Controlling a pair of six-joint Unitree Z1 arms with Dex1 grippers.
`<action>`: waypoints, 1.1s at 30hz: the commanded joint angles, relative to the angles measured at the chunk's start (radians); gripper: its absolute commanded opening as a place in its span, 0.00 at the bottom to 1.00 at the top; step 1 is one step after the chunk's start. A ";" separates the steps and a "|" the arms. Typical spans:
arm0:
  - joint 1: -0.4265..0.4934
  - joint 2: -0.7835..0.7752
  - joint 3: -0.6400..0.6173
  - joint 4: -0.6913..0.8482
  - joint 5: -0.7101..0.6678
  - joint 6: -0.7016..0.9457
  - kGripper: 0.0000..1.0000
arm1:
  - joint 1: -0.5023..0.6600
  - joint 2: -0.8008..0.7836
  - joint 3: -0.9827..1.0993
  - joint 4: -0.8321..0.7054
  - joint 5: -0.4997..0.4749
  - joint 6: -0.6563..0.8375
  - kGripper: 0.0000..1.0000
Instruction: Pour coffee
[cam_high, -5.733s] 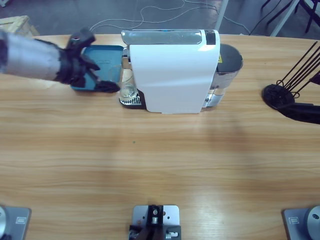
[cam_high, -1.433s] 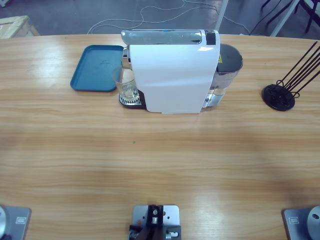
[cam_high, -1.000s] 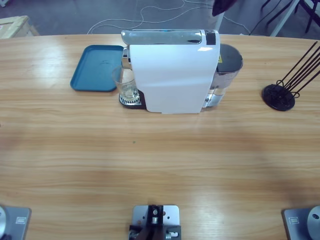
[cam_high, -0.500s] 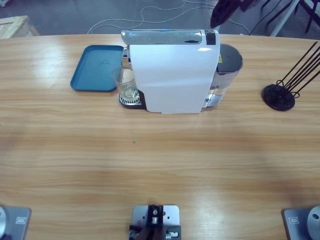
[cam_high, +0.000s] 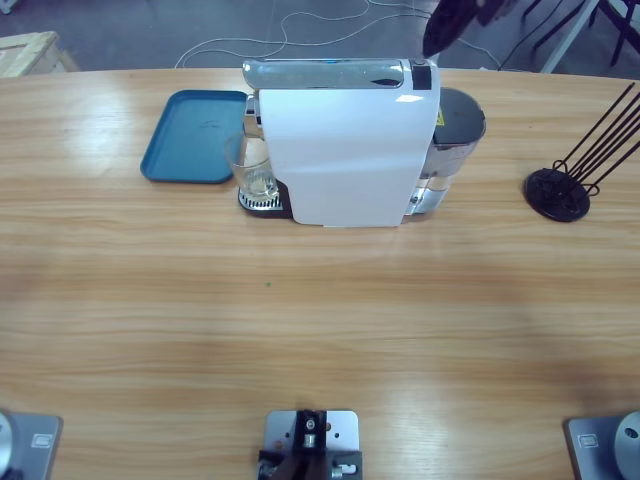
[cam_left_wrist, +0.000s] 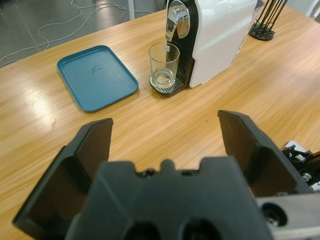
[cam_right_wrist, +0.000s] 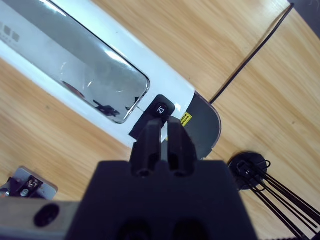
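1. There is no coffee in the clear glass yet. The glass stands on the drip grille under the spout of the white machine, at the machine's 9 o'clock in the high view.
2. Since 5.7 s ago, an arm that reached over the blue tray has gone from the high view. The glass, tray and machine have not moved.
3. Since 0.5 s ago the dark shape at the top edge, at the machine's 1 o'clock, has barely shifted.
4. The left gripper has its jaws spread wide, holding and touching nothing. It hangs above bare table, with the glass far off at its 12 o'clock.
5. The right gripper has its jaws pressed together with nothing between them. It points down at the black button at the end of the machine's silver lid. Whether it touches the button cannot be told.
6. The wire stand is cut off by the right edge in the high view.
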 joint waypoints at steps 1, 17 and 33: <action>-0.002 0.015 0.042 -0.007 -0.007 0.011 0.90 | -0.012 0.089 -0.010 0.009 -0.006 0.013 0.00; -0.002 0.016 0.042 -0.007 -0.007 0.011 0.90 | -0.010 0.071 0.048 -0.005 -0.013 0.013 0.00; -0.002 0.031 0.043 -0.018 -0.008 0.012 0.98 | -0.010 -0.130 -0.043 0.064 0.031 0.016 1.00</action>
